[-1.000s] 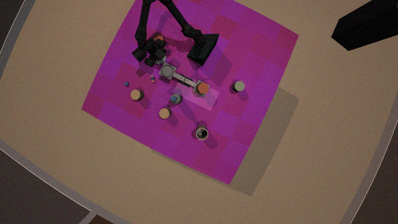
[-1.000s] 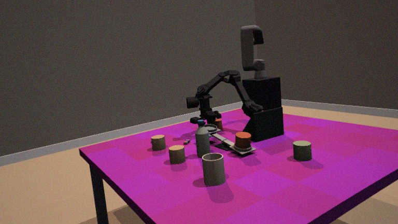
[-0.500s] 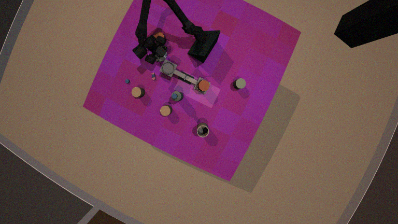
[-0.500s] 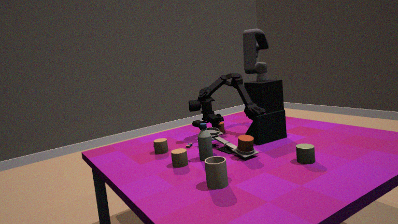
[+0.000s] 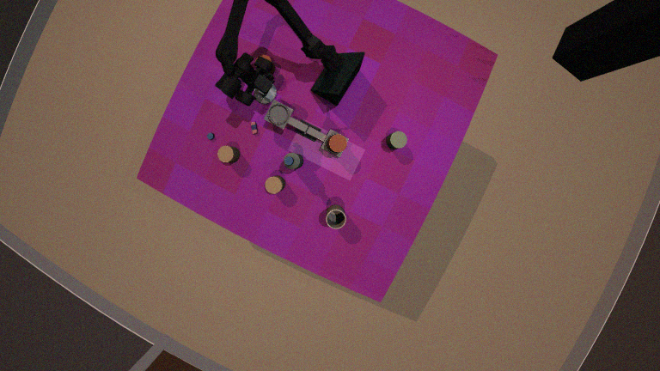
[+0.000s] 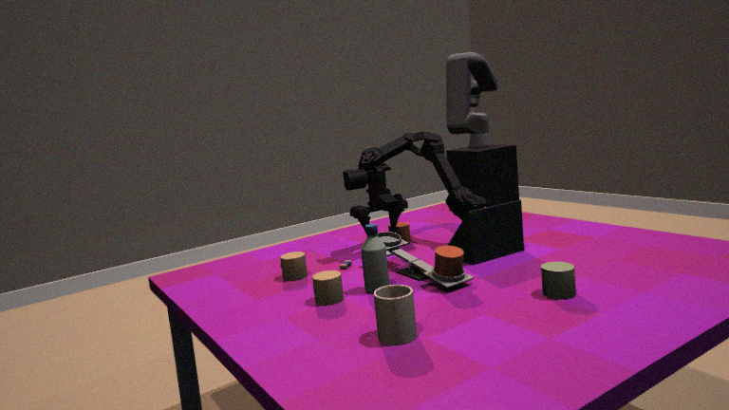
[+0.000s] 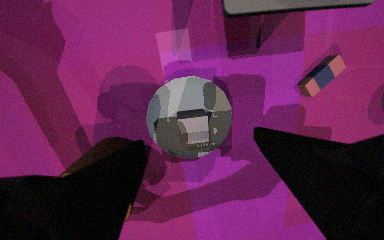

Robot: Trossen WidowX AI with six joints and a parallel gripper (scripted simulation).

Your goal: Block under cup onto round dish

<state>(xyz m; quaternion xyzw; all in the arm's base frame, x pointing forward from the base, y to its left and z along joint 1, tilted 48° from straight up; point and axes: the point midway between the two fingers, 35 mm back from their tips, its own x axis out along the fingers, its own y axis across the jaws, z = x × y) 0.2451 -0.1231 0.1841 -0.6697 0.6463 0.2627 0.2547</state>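
A small greyish block [image 7: 194,131] appears to lie on the shiny round dish [image 5: 269,94] [image 7: 170,100], whose reflections blur its outline. My gripper [image 5: 255,92] [image 6: 381,229] [image 7: 200,138] is open, its fingers low on either side of the block, touching nothing I can make out. One orange cup [image 5: 337,142] [image 6: 448,261] stands on the lower end of the balance [image 5: 297,125] [image 6: 403,258]. The other end is raised and empty. The other orange cup [image 5: 264,59] [image 6: 402,232] [image 7: 102,150] stands on the table beside the gripper, partly hidden by it. No cup is above the dish.
A pink-and-blue block [image 5: 253,127] [image 6: 345,264] [image 7: 322,75] lies near the dish. A bottle [image 5: 293,161] [image 6: 375,266], two tan cylinders [image 5: 227,154] [image 5: 274,185], an open beaker [image 5: 335,217] [image 6: 395,315] and a green cylinder [image 5: 397,140] [image 6: 557,281] stand farther off.
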